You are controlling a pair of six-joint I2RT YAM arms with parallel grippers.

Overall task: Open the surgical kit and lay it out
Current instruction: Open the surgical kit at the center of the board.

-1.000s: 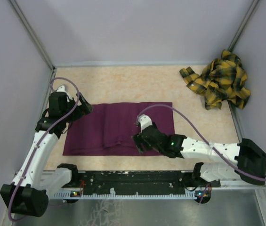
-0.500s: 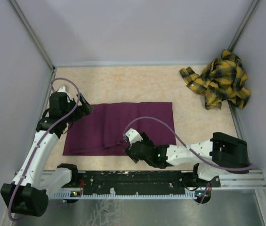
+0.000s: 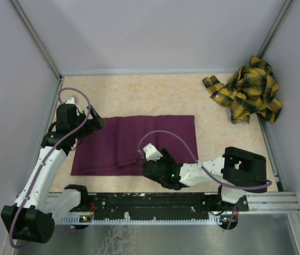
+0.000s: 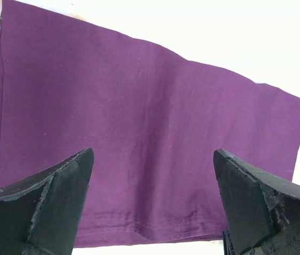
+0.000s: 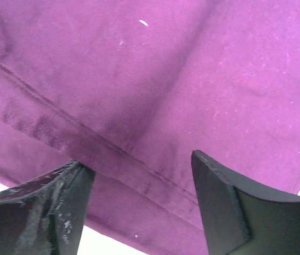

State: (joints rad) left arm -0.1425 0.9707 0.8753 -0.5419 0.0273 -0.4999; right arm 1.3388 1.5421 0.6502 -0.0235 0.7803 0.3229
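Both sets of jaws gape, empty. Folded dark purple cloth wrap lies flat below left gripper and right gripper, its hem just under the right one. Likely soft, light, limp: pinch top hem layer, peel slowly.

Purple cloth wrap — folded, flat

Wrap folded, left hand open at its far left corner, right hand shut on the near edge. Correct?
No: the right hand is open, not shut. The right wrist view shows it spread over the near edge of the wrap, holding nothing. The rest holds: wrap folded, left hand open at its far left corner.
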